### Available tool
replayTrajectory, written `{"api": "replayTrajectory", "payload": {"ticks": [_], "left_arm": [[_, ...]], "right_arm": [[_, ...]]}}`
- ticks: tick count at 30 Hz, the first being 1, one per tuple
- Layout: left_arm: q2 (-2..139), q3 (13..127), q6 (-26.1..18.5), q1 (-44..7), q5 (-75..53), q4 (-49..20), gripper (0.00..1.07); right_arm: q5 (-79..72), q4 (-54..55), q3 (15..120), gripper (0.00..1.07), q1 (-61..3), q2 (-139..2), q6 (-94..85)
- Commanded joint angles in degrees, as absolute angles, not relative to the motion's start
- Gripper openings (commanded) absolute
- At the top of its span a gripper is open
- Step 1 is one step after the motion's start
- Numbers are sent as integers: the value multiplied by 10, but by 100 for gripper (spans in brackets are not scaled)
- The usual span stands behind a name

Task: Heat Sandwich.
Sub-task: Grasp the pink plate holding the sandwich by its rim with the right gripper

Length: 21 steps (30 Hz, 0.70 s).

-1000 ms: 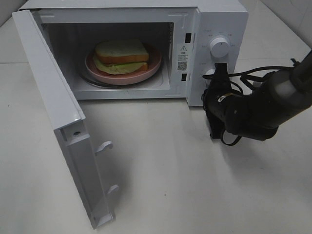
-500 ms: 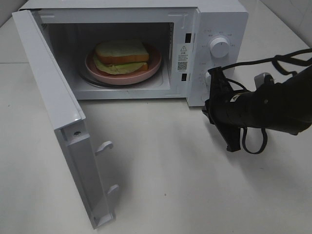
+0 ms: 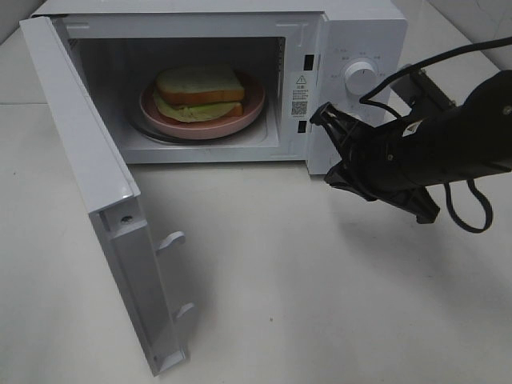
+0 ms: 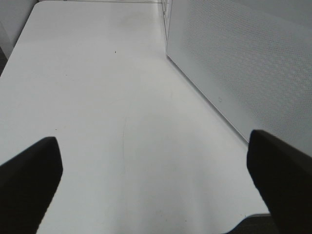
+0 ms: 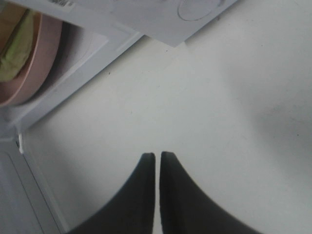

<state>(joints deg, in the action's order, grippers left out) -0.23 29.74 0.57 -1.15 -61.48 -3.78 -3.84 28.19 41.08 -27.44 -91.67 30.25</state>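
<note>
From above, the sandwich [image 3: 198,90] is seen on a pink plate [image 3: 245,117] inside the open microwave [image 3: 364,32]. Left wrist: the left gripper [image 4: 153,146] is spread wide beside the microwave. Right wrist: the right gripper [image 5: 157,157] is pressed almost closed, empty.

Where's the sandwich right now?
In the high camera's view, the sandwich sits on the pink plate inside the open microwave. It is in the upper left of the picture, to the left of the control dial.
</note>
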Motion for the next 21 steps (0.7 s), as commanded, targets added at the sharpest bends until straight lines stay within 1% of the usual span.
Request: {"api": "replayTrajectory", "payload": {"ticks": [1,8,11,12,14,16,18,21], "left_arm": [[-11,296,6,-14,-614,-39,98],[-11,296,6,-14,-614,-39,98],[-11,296,6,-14,-614,-39,98],[-11,296,6,-14,-614,-39,98],[-11,296,6,-14,-614,-39,98],[-11,296,6,-14,-614,-39,98],[-11,296,6,-14,-614,-39,98],[-11,296,6,-14,-614,-39,98]], "right_arm": [[29,270,409,9,-273,-877,198],[115,222,425,11,-273,-849,175],[198,163,460,11,-273,-847,161],[198,163,460,11,-273,-847,161],[239,127,481,11,-273,-847,142],[297,84,506,12,-273,-847,89],[309,76,511,12,-273,-847,70],[358,62,528,13,-273,-847,-57]]}}
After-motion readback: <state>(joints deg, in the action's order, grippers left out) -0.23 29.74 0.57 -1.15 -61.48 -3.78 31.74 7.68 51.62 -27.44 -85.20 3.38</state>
